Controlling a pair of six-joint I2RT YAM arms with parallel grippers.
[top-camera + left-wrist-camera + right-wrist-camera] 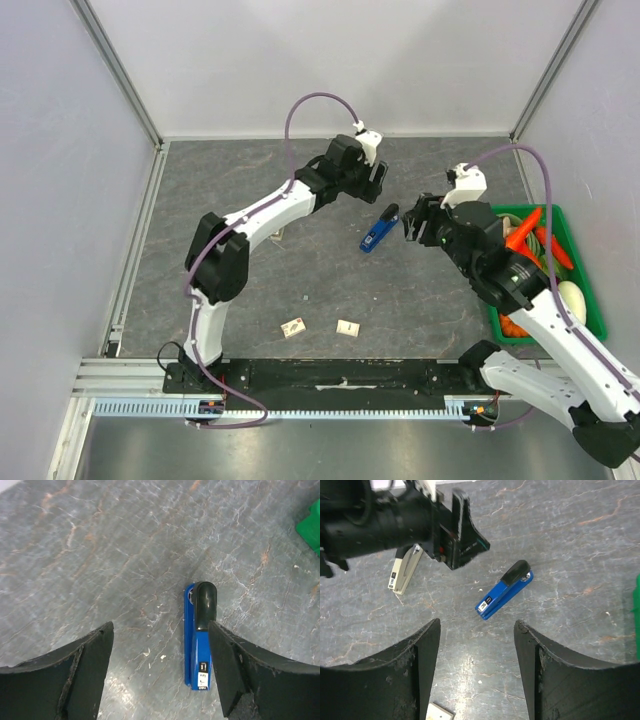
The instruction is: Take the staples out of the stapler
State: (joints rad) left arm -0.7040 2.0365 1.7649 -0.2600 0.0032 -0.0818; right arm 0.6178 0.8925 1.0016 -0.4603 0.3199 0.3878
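The blue stapler (379, 233) lies flat on the grey table between my two grippers, its black end toward the back. No silver arm shows on it. In the left wrist view the stapler (199, 650) lies just inside my right finger (225, 665). My left gripper (160, 627) is open and hovers above it (374, 178). In the right wrist view the stapler (504, 591) lies ahead of my open, empty right gripper (477, 624), which is apart from it (413, 216). A pale grey long part (402, 572) lies on the table to the left, under the left arm.
A green basket (590, 300) with vegetables stands at the right edge; its corner shows in the left wrist view (311, 525). Two small tan tiles (293, 327) (347, 327) lie near the front; one shows in the right wrist view (439, 713). White walls enclose the table.
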